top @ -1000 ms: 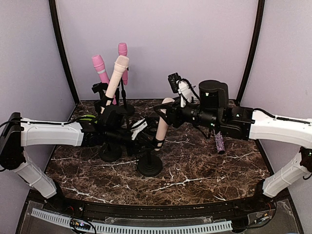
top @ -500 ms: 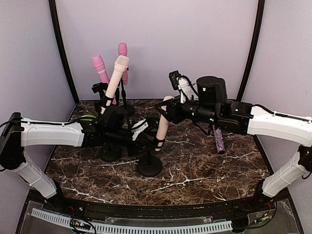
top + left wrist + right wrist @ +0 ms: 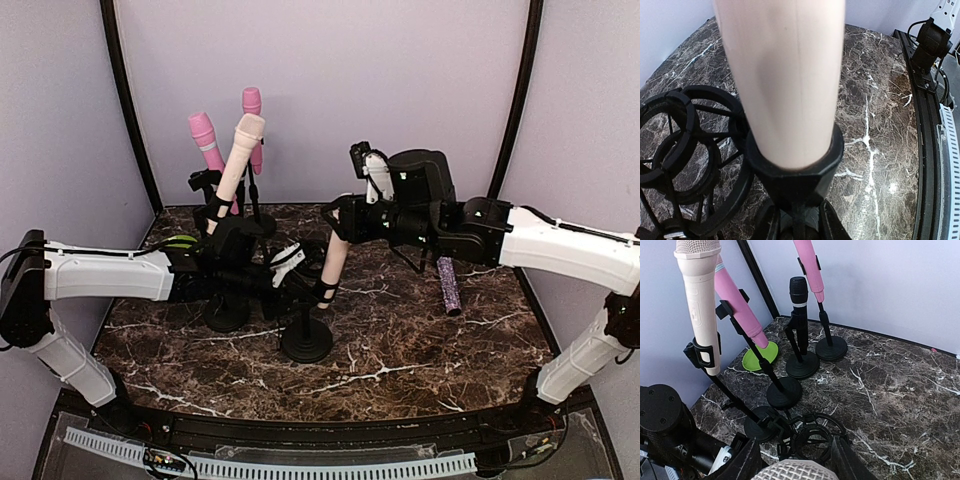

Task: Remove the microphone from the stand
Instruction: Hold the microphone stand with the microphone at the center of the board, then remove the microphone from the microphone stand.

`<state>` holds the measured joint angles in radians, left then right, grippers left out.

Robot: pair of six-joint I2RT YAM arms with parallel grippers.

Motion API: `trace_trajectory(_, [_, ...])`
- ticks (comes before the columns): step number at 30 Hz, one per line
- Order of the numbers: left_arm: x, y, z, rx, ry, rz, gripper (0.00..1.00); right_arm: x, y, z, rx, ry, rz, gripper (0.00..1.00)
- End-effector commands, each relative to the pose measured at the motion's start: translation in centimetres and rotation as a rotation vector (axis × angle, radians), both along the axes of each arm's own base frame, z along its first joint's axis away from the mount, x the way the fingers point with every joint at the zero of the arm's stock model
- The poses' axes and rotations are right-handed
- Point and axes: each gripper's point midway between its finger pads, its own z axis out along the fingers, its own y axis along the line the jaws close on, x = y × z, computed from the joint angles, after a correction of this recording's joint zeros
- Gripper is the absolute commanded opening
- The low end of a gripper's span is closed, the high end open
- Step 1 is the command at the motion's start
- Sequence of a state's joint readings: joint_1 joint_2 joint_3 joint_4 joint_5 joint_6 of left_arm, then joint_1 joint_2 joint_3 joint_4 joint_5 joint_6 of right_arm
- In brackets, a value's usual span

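A cream microphone leans in the black clip of a short stand with a round base at the table's middle. In the left wrist view its cream body fills the upper middle of the frame. My left gripper is shut on the stand's thin stem just under the clip, which shows in its own view. My right gripper is closed on the microphone's mesh head, one finger on each side. The head is hidden in the top view.
Behind the left arm stand several microphones on stands: cream, pink, black, pink. A green disc lies by them. A black shock mount lies by the stand. A purple glitter microphone lies at right.
My right gripper has turned a little on the cream microphone's head. The left arm, the stand and the microphone have not moved.
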<state>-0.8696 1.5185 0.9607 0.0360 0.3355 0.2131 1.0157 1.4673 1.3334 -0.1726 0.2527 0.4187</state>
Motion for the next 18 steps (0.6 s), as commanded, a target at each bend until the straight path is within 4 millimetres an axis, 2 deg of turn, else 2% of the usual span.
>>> trace_trajectory(1, [-0.6, -0.2, -0.5, 0.028, -0.011, -0.024, 0.00, 0.6, -0.2, 4.4, 0.109, -0.076, -0.022, 0.31])
trace_trajectory(12, [-1.1, -0.5, -0.4, 0.010, 0.007, -0.053, 0.00, -5.6, 2.1, 7.2, 0.206, -0.223, 0.395, 0.31])
trace_trajectory(15, [-1.2, -0.5, -0.3, 0.008, 0.005, -0.054, 0.00, -6.0, 2.1, 7.3, 0.227, -0.228, 0.423, 0.31])
trace_trajectory(18, [-1.0, -0.5, -0.3, 0.011, 0.001, -0.048, 0.00, -5.2, 1.9, 7.1, 0.227, -0.209, 0.378, 0.31])
